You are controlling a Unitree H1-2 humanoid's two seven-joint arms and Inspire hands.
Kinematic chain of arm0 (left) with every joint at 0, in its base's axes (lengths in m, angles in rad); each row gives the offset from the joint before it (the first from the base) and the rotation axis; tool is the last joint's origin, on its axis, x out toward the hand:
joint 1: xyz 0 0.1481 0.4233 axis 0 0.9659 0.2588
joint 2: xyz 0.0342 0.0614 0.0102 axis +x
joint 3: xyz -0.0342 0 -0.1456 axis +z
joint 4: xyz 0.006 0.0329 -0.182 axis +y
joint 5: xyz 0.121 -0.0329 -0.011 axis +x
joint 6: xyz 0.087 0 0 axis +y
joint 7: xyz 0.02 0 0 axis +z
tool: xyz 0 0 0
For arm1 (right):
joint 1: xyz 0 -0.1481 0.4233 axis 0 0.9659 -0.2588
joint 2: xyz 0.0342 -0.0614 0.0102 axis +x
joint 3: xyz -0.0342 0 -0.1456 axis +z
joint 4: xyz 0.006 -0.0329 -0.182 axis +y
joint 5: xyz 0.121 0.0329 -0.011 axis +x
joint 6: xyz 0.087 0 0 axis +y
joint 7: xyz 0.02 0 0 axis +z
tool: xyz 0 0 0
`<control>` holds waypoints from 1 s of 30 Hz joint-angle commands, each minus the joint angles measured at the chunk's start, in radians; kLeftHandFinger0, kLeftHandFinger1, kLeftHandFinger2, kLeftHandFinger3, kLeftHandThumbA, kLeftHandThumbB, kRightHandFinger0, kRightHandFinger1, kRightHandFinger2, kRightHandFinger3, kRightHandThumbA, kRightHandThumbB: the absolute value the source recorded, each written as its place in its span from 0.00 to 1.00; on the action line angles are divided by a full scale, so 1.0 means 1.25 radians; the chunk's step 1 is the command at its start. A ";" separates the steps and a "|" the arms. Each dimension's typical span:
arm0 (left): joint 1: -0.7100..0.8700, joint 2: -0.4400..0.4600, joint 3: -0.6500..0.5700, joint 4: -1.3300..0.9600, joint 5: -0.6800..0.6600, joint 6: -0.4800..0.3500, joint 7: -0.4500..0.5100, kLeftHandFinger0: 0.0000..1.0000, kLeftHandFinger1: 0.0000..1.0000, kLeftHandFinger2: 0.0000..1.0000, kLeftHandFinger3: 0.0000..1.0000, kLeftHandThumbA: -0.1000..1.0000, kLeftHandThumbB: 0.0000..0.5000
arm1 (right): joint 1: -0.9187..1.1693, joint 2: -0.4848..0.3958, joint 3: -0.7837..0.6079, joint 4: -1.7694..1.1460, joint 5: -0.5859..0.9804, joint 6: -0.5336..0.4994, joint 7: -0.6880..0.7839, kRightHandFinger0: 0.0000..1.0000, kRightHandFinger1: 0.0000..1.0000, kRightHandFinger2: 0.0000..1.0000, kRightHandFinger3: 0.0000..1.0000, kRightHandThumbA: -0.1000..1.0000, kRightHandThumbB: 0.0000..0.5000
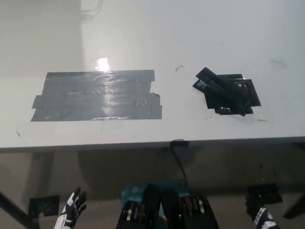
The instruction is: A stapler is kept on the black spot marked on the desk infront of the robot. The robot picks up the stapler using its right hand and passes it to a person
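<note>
A black stapler [224,89] lies on the black spot [233,98] at the right of the white bench [190,38], seen from my head looking steeply down. The stapler is long and narrow, set on a slant — its far end points up and to the left, poking just past the spot's far-left corner, while its near end runs down toward the right, to the patch's near edge. Black on black, its outline is hard to pick out; a slightly glossy top edge is what marks it off from the tape beneath. The spot itself is a ragged patch of overlapping dark strips, roughly rectangular, tilted a little.

Well to the left of it, a much wider patch of grey tape [97,95] is stuck flat on the bench, its strips laid side by side and catching a bright glare from an overhead light.

My hands are both low, below the near edge of the bench and well apart from the stapler. My left hand [72,206] — white with dark fingertips — shows at the lower left with its fingers spread and holding nothing. My right hand [259,214] is at the lower right, dark against the dim floor; only part of it is in view, and I cannot tell whether it is open or closed.

A dark cable [178,160] hangs from the near edge of the bench, toward the floor.
</note>
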 commanded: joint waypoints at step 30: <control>-0.076 0.015 0.016 -0.042 -0.018 -0.005 -0.009 1.00 1.00 1.00 1.00 1.00 0.96 | -1.069 -0.268 0.059 0.187 -0.390 0.582 0.256 1.00 1.00 1.00 1.00 1.00 0.66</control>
